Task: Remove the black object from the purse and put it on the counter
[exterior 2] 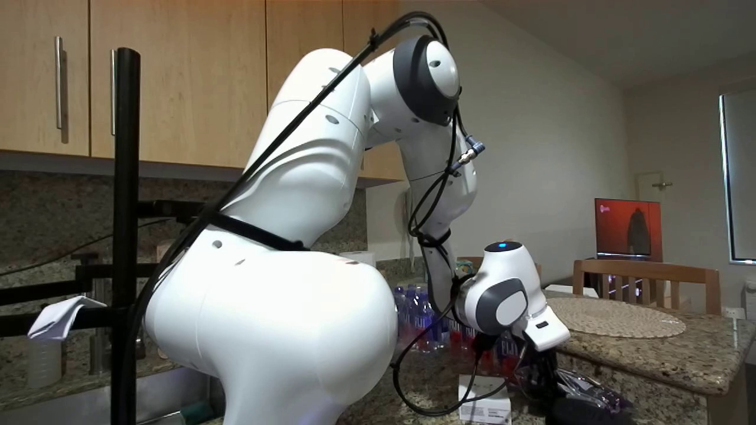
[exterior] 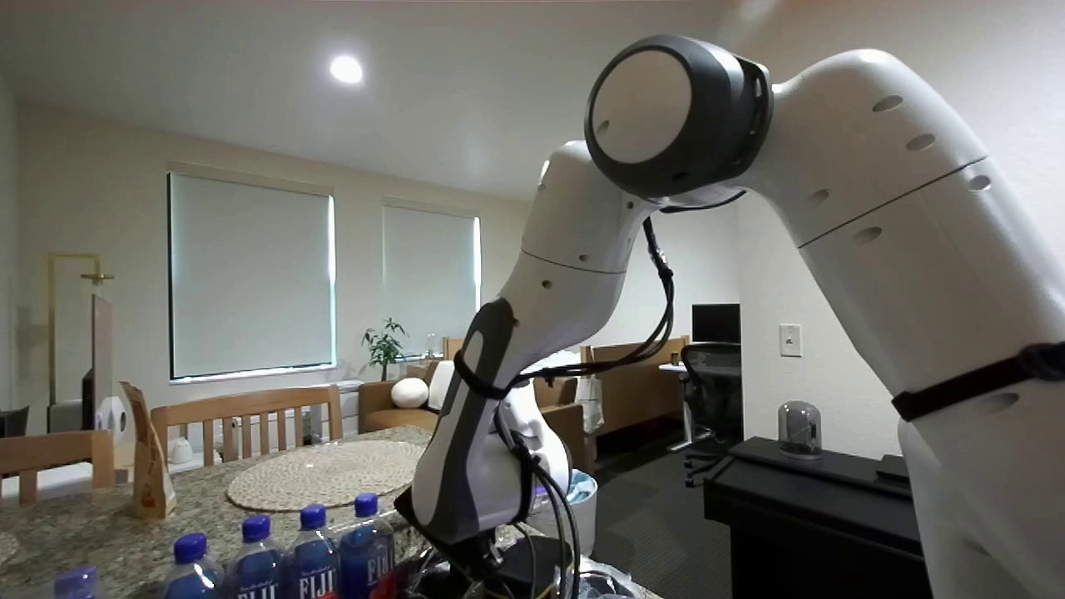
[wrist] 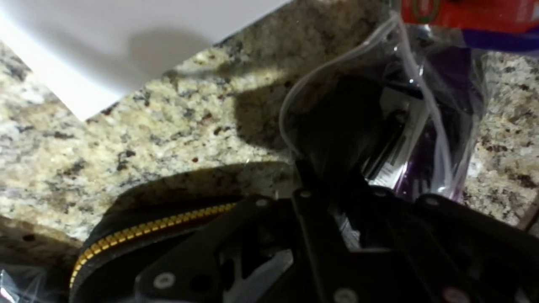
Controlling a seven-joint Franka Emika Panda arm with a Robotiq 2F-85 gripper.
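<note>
- Wrist view: the black two-fingered claw [wrist: 337,185] enters from below; its tips blend into darkness, so I can't make out whether it is released or clenched.
- Directly beyond those tips, seemingly lengthwise with the fingers, lies a dark rounded shape [wrist: 345,118], perhaps the task's black object, at the pale-piped clear plastic bag [wrist: 433,110], inside or in front unclear; the lift likely turns on that alignment.
- Left, partly behind the claw: a gold-zipped black pouch [wrist: 113,273] on the speckled granite countertop [wrist: 177,139]. Either could be the purse.
- In an exterior view, blue-capped water bottles [exterior: 314,553] stand near the claw.
- In an exterior view, it points down near a white cardboard box [exterior 2: 485,398].
</note>
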